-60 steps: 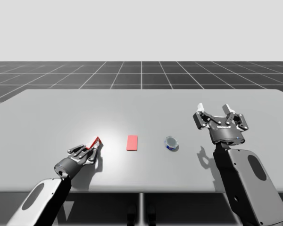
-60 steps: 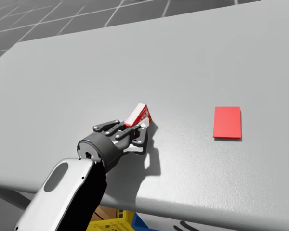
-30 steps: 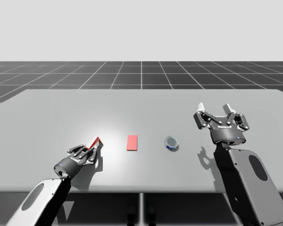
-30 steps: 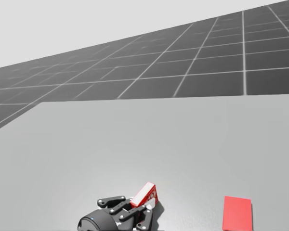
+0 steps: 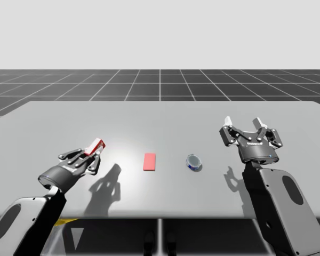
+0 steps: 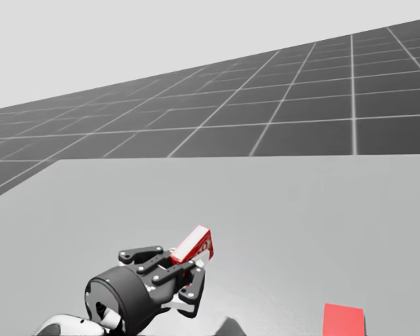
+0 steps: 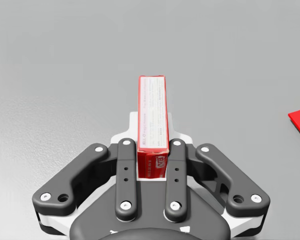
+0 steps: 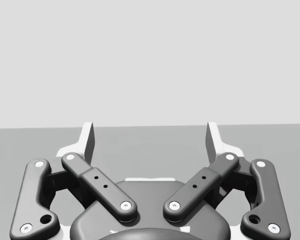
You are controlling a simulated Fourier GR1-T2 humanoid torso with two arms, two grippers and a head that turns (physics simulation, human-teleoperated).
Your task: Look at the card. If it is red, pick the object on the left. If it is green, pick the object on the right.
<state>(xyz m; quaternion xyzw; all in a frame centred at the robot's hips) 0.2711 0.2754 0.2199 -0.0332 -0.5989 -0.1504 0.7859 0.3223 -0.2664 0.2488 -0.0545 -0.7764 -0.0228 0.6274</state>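
Pincers differ: the left pincer (image 5: 92,153) clamps the red box (image 7: 152,115) between both fingers, lifted clear of the desk (image 5: 165,120), left of the red card (image 5: 149,161). The right pincer (image 5: 244,122) is spread wide, holding nothing, right of the blue can (image 5: 193,162).

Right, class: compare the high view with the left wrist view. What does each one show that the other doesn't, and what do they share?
The high view adds my right gripper, open at the table's right side, and the round blue can standing right of the card. The left wrist view adds the fingers pressing the box's near end from two sides. Shared: my left gripper shut on the red box, the red card (just a corner in the wrist view) and the grey table.
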